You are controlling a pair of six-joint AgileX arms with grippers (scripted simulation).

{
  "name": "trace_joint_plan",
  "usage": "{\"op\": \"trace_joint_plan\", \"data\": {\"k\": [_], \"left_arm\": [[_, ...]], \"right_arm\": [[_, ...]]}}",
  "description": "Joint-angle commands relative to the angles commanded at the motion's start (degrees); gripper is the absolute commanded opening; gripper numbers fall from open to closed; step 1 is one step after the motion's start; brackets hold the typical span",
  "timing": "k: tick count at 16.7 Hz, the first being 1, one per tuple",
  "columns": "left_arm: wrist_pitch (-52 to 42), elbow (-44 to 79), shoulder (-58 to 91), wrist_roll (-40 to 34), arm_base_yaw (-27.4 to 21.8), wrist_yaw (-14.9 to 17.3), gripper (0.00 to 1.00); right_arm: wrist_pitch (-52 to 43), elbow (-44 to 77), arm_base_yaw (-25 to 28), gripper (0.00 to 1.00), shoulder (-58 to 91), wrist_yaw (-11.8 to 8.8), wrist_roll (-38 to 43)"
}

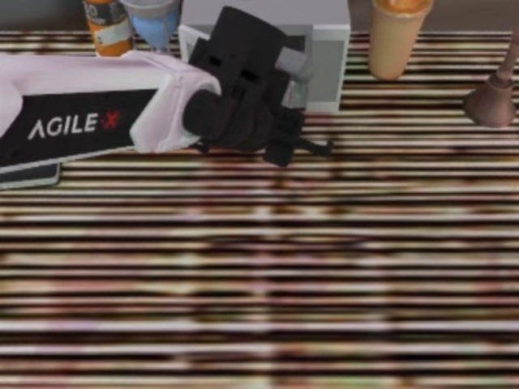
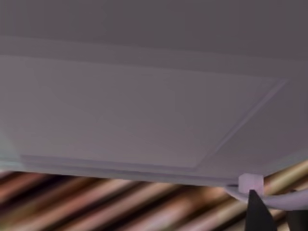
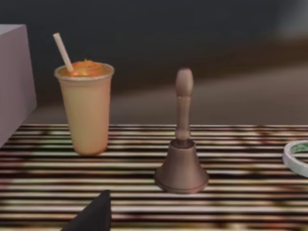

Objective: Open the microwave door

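Microwave: stands at the far edge of the table, centre to right of centre in the top view; its front faces the near side, which puts the door within the left arm's reach.
Microwave door: fills most of the left wrist view as a flat grey framed panel; whether it is shut or slightly ajar cannot be told, because the arm covers the left part of the front in the top view.
Handle: a small pale block and curved bar show at the door's lower corner, just beside a dark fingertip; judged to be the pull point for the swing.
Left gripper: close against the microwave front, wrist turned toward the door, apparently lined up on the handle edge.
Left jaw state: cannot tell; only one dark fingertip is clearly seen, and contact with the handle is not confirmed.
Right gripper: not seen from above; the right wrist view shows only a dark corner of it. Jaw state cannot be told. Arm appears parked at the right.
Bystanders: tan cup with straw just right of the microwave; bell further right; orange bottle and blue glass to the left. All stand clear of the door's front.
Cut off: a white-green ring at the edge of the right wrist view, unidentified.
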Motion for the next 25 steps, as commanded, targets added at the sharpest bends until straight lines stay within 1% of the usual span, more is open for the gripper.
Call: {"op": "trace_joint_plan", "data": {"k": [11,13,18,25], "left_arm": [[0.00,0.00,0.00,0.00,0.00,0.00,0.00],[-0.05,-0.04,0.04,-0.20,-0.44,0.59,0.00],[0.52,-1.58,-1.12,2.11,0.72,1.82,0.00],[0.52,-1.59,-1.12,2.12,0.72,1.82,0.00]], "right_arm": [[0.00,0.00,0.00,1.00,0.00,0.00,0.00],[0.00,0.00,0.00,1.00,0.00,0.00,0.00],[0.00,0.00,0.00,1.00,0.00,0.00,0.00],[0.00,0.00,0.00,1.00,0.00,0.00,0.00]]}}
